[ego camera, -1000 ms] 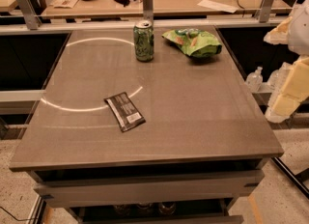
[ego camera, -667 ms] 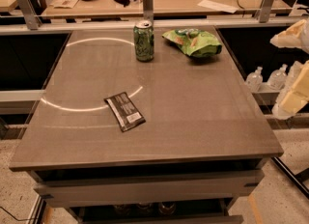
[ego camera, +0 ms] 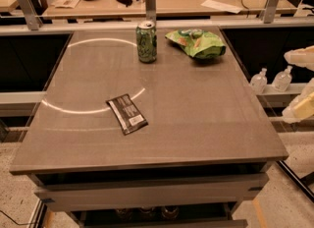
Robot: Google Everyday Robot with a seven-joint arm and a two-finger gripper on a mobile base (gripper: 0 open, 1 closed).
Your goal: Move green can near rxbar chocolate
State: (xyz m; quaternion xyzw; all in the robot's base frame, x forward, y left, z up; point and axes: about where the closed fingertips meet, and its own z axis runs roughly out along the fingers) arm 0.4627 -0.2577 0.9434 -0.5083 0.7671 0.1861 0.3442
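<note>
So the green can is a small soda can, mottled green with a silver top and pull tab, standing upright at the back of the counter. The rxbar chocolate is a flat black wrapper with a white patch on its near end, lying at an angle. The tool is way off at the right edge of the view, cream-coloured, out past the counter's right side and partly cut off. I can't tell how far open it is; nothing visible in it. From the tool, the can is well off to the left and farther back, with a green chip bag in between. The bar is also well left, well apart from the can.
</note>
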